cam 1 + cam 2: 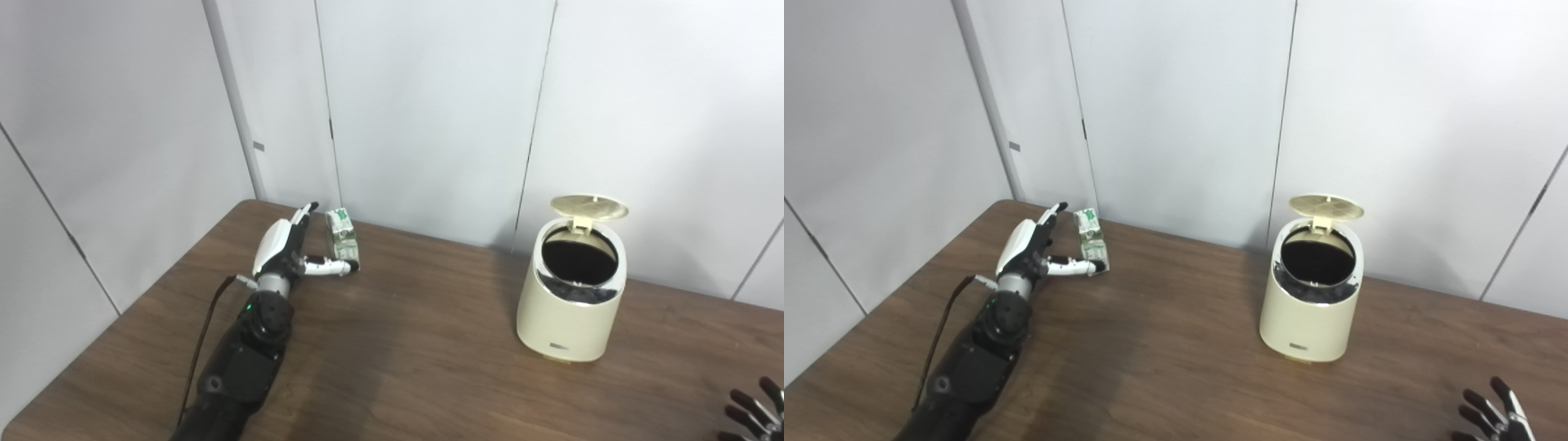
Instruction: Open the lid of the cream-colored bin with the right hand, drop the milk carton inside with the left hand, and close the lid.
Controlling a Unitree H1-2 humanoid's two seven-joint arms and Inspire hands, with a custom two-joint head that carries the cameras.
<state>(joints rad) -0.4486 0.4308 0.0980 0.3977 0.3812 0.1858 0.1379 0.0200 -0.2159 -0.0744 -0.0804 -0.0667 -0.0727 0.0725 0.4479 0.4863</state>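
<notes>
Tabletop (pixel 398 367): cream bin (pixel 569 306) toward right edge, lid (pixel 589 207) flipped up. Left hand (pixel 288 248) spread, unclenched, thumb touching milk carton (pixel 342 239) upright near far-left corner. Right hand (pixel 1497 413) at near-right corner, fingers splayed, empty.

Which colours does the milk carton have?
The milk carton is green and white, clearest in the left eye view.

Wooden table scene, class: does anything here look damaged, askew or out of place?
The small green-and-white milk carton looks crumpled and dented, standing near the table's far edge beside the left hand. The cream-colored bin stands upright, its round lid flipped open. Nothing has spilled.
</notes>
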